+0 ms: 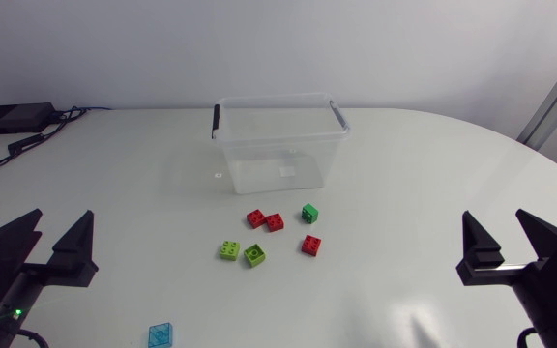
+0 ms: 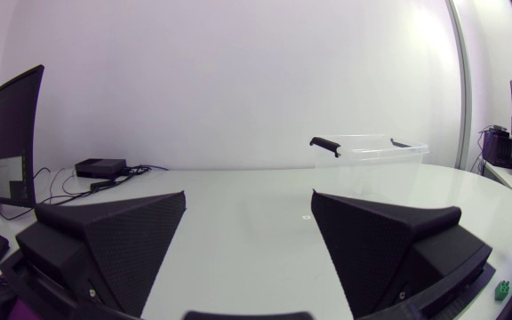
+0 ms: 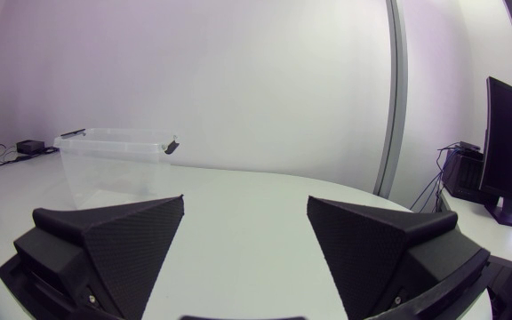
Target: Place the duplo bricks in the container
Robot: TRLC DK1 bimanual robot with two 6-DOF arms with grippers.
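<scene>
Left claw (image 1: 63, 220), right claw (image 1: 494, 220): matte black, both released, empty. Six red and green duplo bricks (image 1: 266, 220) lay on white surface (image 1: 404, 174) (just before clear plastic container (image 1: 278, 159), outside it).

White table (image 1: 433, 174) with a rounded far edge is seen, evenly lit. A black box (image 1: 13, 118) with cables (image 1: 27, 143) is set at its far left corner.

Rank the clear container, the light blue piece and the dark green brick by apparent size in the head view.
1. clear container, by far the largest.
2. light blue piece, though it lies nearer the camera, so its lead is unsure.
3. dark green brick, looking slightly smaller.
</scene>
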